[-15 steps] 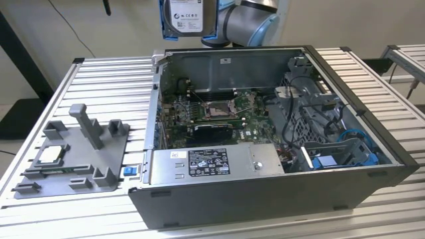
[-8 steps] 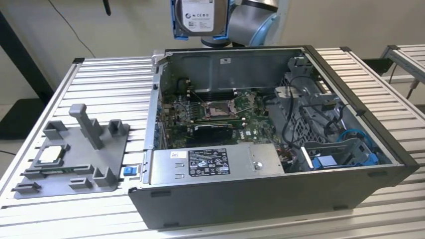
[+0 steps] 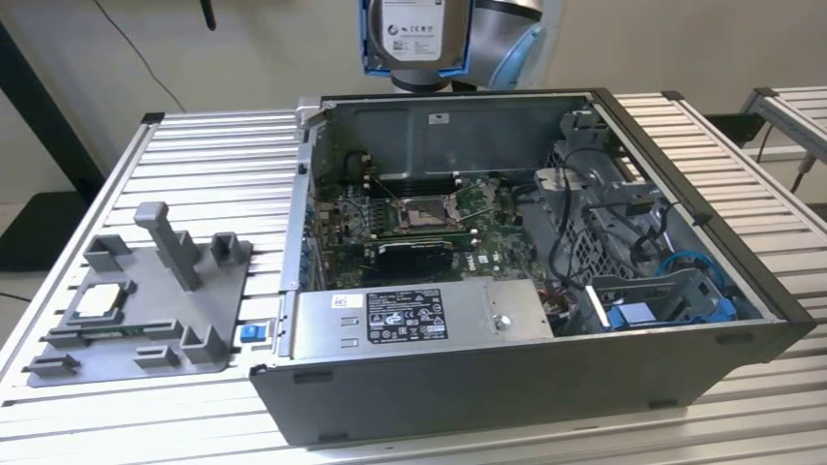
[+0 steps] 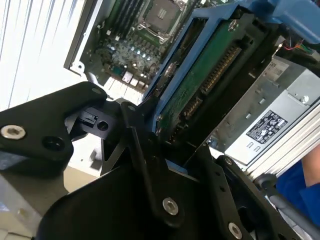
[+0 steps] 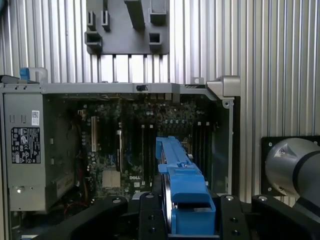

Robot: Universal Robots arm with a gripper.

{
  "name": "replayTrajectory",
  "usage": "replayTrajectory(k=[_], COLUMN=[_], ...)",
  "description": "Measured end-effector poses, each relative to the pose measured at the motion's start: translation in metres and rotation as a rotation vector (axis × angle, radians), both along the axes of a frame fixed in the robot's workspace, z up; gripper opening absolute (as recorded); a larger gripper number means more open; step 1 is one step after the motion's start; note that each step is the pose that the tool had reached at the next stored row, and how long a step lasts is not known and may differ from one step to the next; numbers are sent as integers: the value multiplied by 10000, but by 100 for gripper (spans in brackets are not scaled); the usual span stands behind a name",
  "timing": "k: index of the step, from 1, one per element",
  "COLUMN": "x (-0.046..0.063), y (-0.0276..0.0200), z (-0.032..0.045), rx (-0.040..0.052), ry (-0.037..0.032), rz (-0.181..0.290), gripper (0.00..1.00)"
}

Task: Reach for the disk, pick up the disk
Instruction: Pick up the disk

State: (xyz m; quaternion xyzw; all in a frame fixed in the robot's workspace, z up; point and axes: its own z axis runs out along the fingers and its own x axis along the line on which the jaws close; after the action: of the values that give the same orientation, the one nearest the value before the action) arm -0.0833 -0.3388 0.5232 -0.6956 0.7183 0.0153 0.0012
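Note:
The disk [image 3: 413, 34] hangs in the air above the back wall of the open computer case [image 3: 517, 387], its white label facing the exterior view and its blue carrier frame around the edges. In the second wrist view the disk [image 4: 200, 85] shows its green circuit board underside, clamped between the black fingers [image 4: 132, 145] of my gripper [image 4: 160, 145]. The first wrist view looks along the disk's blue carrier edge [image 5: 182, 190], which stands between the gripper [image 5: 182, 220] fingers over the motherboard. The gripper is shut on the disk.
Inside the case lie the motherboard [image 3: 413, 223], a silver power supply [image 3: 413, 315] and a blue bracket [image 3: 646, 315] at the exterior view's right. A grey fixture plate [image 3: 142, 310] sits on the slatted table at the exterior view's left. A blue sleeve [image 4: 302, 187] is near the case.

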Motion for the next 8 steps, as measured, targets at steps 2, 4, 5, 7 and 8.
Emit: replayTrajectory(k=[2,4,5,7,8], x=[59,117,146,201,231], y=[0,0,0,0,0], z=[0,0,0,0,0], rx=[0,0,0,1,-1], ry=[1,3,4,5,7], rz=[-1,0,0,0,0], gripper=[0,0,0,0,0])
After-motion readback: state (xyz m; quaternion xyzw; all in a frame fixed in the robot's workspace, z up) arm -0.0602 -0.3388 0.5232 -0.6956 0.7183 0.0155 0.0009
